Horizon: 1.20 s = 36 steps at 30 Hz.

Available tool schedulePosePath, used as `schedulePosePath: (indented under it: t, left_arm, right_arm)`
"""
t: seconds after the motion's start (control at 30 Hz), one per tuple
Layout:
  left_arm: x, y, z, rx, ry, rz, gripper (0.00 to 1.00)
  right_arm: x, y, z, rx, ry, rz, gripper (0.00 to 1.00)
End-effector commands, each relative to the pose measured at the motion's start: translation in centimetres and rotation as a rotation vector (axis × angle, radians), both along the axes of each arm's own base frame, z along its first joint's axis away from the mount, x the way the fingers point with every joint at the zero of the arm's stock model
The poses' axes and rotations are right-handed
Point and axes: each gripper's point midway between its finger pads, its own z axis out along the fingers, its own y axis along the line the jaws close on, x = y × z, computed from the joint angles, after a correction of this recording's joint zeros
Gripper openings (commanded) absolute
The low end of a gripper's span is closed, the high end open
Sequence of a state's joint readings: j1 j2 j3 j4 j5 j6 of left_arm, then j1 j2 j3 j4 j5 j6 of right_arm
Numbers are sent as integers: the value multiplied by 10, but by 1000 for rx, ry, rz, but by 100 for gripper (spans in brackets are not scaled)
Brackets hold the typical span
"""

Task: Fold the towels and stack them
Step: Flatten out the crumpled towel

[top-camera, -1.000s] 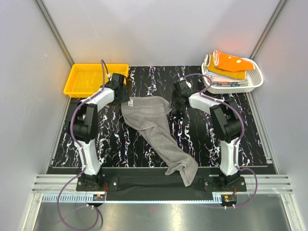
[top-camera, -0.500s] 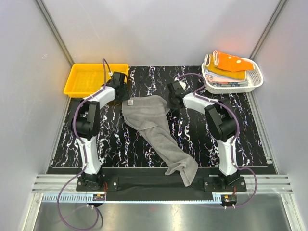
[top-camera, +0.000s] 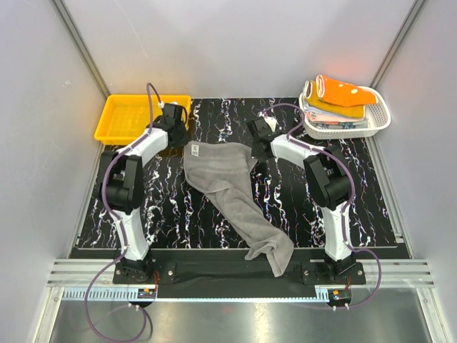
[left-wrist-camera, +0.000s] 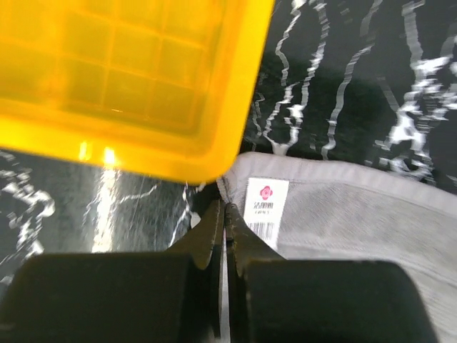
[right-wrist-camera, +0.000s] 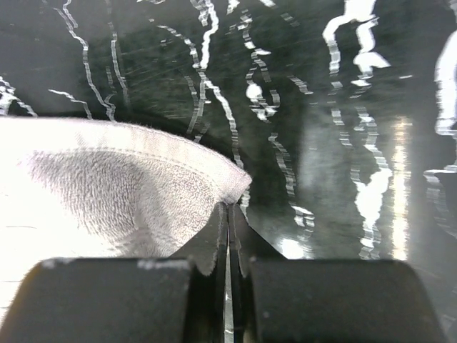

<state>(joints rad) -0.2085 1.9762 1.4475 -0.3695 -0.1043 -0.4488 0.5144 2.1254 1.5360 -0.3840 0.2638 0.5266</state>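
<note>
Grey terry cloth towel (top-camera: 230, 191) lying rumpled on the black marbled mat (top-camera: 360, 196), just right of the yellow plastic tray (top-camera: 128, 118). Left gripper (left-wrist-camera: 223, 209) is pinched closed on the labelled towel corner nearest the tray; right gripper (right-wrist-camera: 227, 209) is pinched closed on the far corner, well away from it.

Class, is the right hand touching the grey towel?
Touching. The right wrist view shows the right hand, shut, pinching the towel by its corner.
</note>
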Motion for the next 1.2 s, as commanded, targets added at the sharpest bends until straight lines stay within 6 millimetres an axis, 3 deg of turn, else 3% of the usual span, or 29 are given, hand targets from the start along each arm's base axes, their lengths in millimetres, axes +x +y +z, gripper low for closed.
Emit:
schedulePosePath:
  t: [0.0, 0.17, 0.23, 0.33, 0.53, 0.57, 0.63, 0.67, 0.87, 0.97, 1.1, 1.13, 1.17]
  left_arm:
    - [4, -2, 81, -42, -180, 0, 0]
    - [-24, -2, 128, -32, -243, -7, 0]
    - [-33, 0, 134, -24, -246, -8, 0]
    - [-45, 0, 160, -25, -294, -29, 0]
    - [-77, -11, 235, 7, -415, -99, 0]
    - [-88, -19, 262, 14, -471, -135, 0]
    - [-103, -20, 281, 35, -496, -151, 0]
    - [-116, -26, 307, 25, -549, -175, 0]
    - [-183, -43, 378, -40, -706, -306, 0]
    - [-213, -48, 416, -108, -795, -371, 0]
    - [-251, -51, 466, -213, -918, -461, 0]
    - [-265, -45, 489, -244, -977, -466, 0]
    - [-273, -43, 499, -258, -1004, -477, 0]
  right_arm:
    - [19, -16, 73, -76, -155, -9, 0]
    - [17, -42, 125, -159, -216, -12, 0]
    - [14, -52, 137, -184, -231, -8, 0]
    - [8, -60, 170, -199, -288, 1, 0]
    - [-12, -77, 267, -187, -450, 14, 0]
    - [-21, -82, 293, -166, -502, 13, 0]
    - [-32, -86, 329, -149, -564, 42, 0]
    - [-46, -88, 360, -120, -621, 69, 0]
    - [-114, -97, 465, 12, -829, 191, 0]
    - [-145, -104, 506, 51, -916, 234, 0]
    - [-176, -110, 546, 91, -1005, 274, 0]
    - [-187, -114, 561, 106, -1044, 279, 0]
    - [-194, -113, 567, 120, -1058, 300, 0]
